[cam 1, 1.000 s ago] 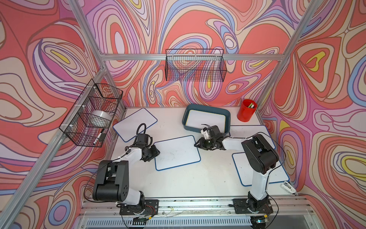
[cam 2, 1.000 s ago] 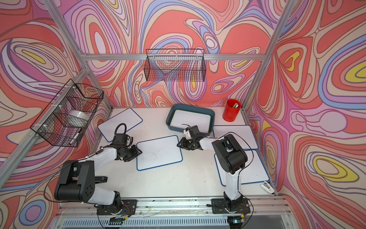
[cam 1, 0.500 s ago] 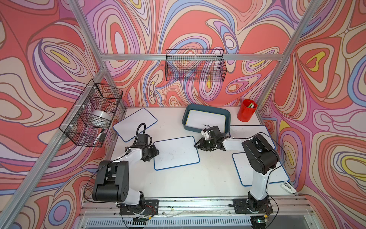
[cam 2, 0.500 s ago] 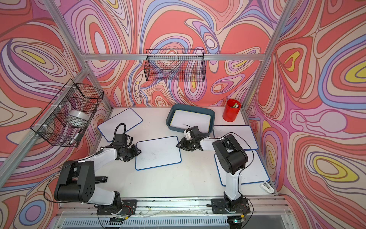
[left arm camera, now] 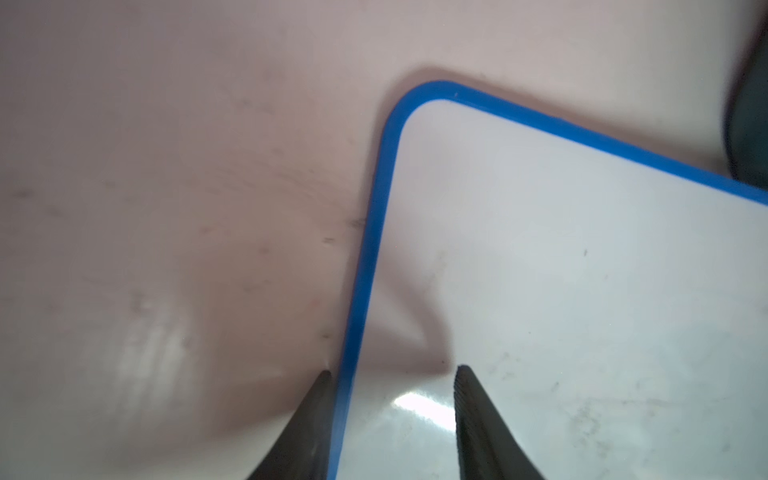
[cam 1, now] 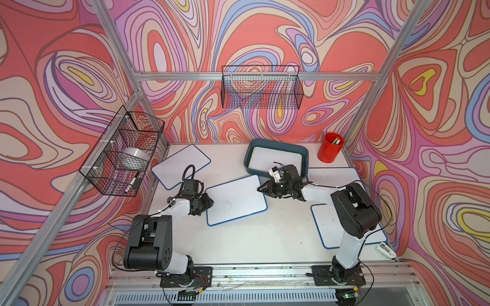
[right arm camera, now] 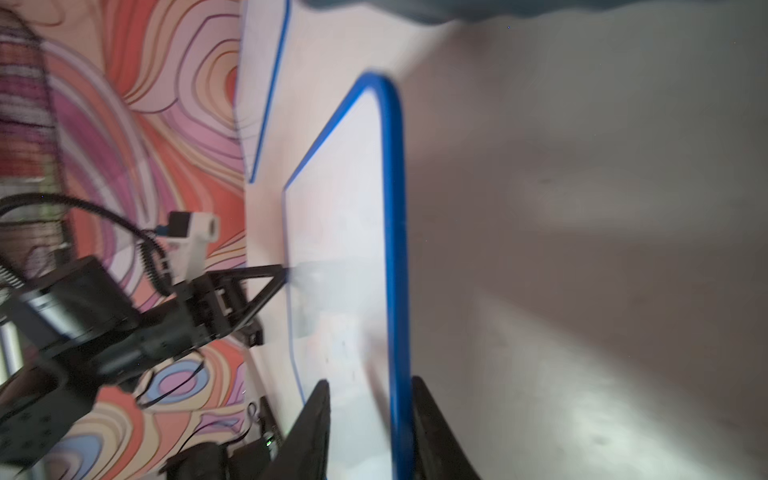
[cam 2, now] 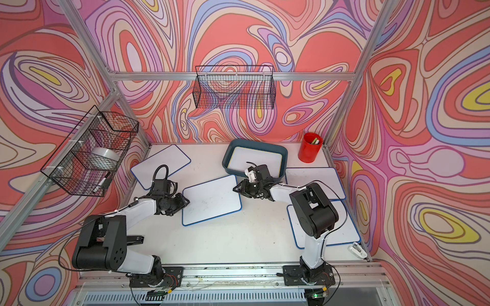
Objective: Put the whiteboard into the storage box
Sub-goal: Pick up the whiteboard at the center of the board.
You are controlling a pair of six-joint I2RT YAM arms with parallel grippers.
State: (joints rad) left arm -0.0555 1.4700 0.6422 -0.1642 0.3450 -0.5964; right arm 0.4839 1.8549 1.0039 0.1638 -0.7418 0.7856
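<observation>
A white tabletop [cam 1: 252, 243] floors a booth whose walls [cam 1: 238, 39] carry red, pink and lilac swirls. A black wire basket [cam 1: 261, 90] hangs on the back wall, and a second wire basket [cam 1: 124, 151] hangs on the side wall beyond the left claw [left arm camera: 392, 372].

The whiteboard [cam 1: 236, 201] lies between the two claws. The left claw's fingers stand a little apart and straddle one short edge, one tip on the table outside the rim and the other over the face, clamping nothing. The right claw [right arm camera: 370, 379], rolled on its side, has the opposite blue edge running between its fingers, with a gap showing. Whether it pinches, I cannot tell.

Just beyond the right claw sits the storage box [cam 1: 275, 147] with a second board [cam 1: 278, 163] inside it. The whiteboard's far corner reaches the box's near rim. Open tabletop stretches on the near side of both claws, toward the arm bases.

The whiteboard is white-faced, blue-rimmed and round-cornered, with faint grey smudges.
</observation>
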